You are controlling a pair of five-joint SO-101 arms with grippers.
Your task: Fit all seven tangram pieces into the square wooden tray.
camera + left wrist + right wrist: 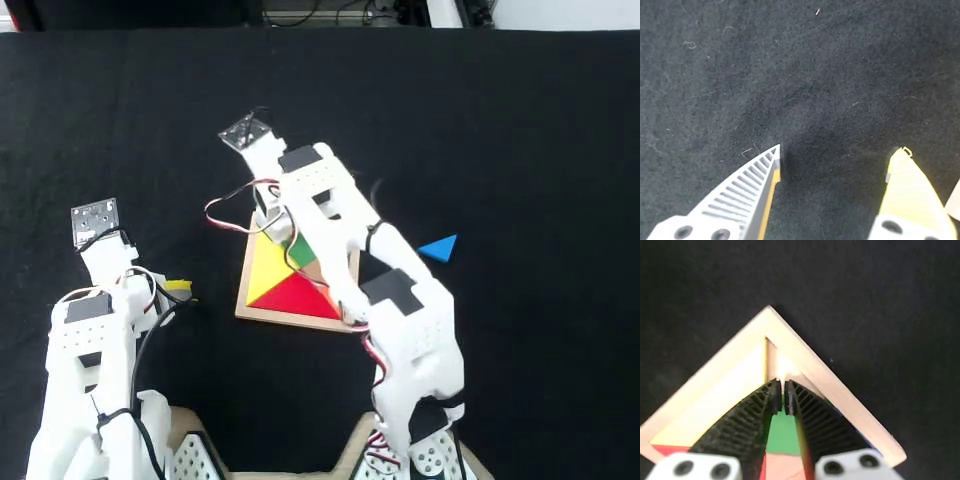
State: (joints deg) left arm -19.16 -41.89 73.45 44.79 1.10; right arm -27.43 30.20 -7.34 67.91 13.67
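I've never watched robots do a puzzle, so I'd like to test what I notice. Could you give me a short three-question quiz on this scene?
1. Fill in: the left gripper hangs over the black cloth with its fingers ___.
2. Which gripper is over the wooden tray? A) the left gripper B) the right gripper C) both
3. True or false: the blue triangle lies inside the wooden tray.

Key:
1. open
2. B
3. false; it lies on the black cloth beside the wooden tray.
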